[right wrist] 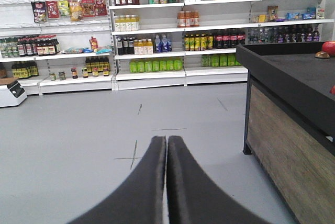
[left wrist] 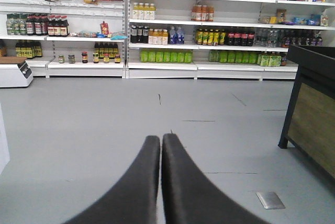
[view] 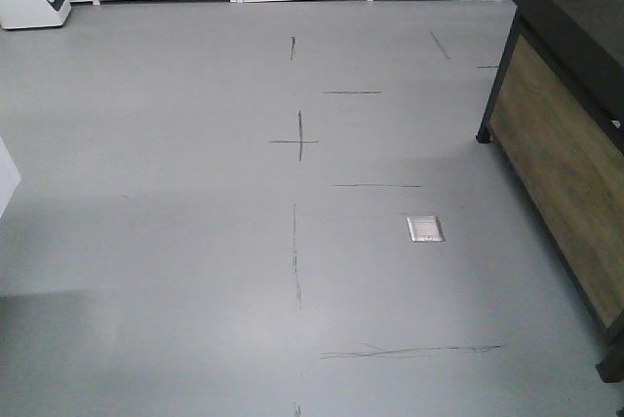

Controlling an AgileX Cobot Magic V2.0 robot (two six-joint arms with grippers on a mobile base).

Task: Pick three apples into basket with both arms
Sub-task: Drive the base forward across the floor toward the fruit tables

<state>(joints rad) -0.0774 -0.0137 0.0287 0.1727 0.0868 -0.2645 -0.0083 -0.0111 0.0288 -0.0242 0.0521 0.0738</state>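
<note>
Both pairs of jaws are pressed together and hold nothing. The left gripper (left wrist: 160,139) and right gripper (right wrist: 167,140) point across a line-marked grey floor (view: 175,242) towards stocked shelves (left wrist: 209,22). A black tabletop (right wrist: 293,72) on a wood-panelled base stands to the right, and one red apple (right wrist: 328,47) sits at its far edge, well apart from either gripper.

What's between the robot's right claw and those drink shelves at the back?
In the right wrist view, only bare grey floor with thin dark marks lies between the right gripper and the shelves.
</note>
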